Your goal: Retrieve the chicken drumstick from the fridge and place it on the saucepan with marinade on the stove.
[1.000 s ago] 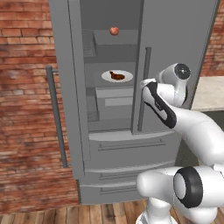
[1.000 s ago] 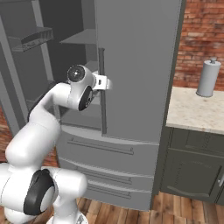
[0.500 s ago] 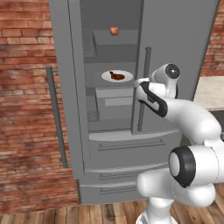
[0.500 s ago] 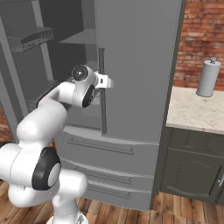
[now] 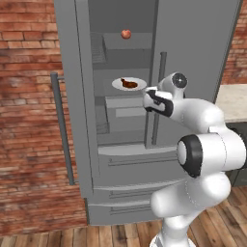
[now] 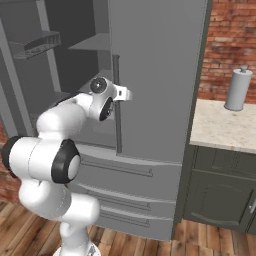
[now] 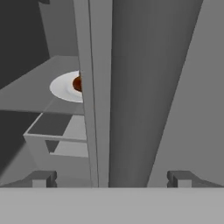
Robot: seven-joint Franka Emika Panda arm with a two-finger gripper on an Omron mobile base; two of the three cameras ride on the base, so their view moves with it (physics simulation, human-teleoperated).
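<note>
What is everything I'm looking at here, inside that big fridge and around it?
Tall grey stainless fridge: one, grey, left door swung open, right door shut.
Small reddish-brown chicken drumstick: one, on the plate.
Round white plate: one, white, middle fridge shelf.
Small round red apple: one, red, upper shelf.
Grey cylindrical canister: one, on the counter.
Pale speckled counter: one, right of the fridge.
Red brick wall: behind.
Two-finger gripper: one, open, empty, by the right door's handle.
</note>
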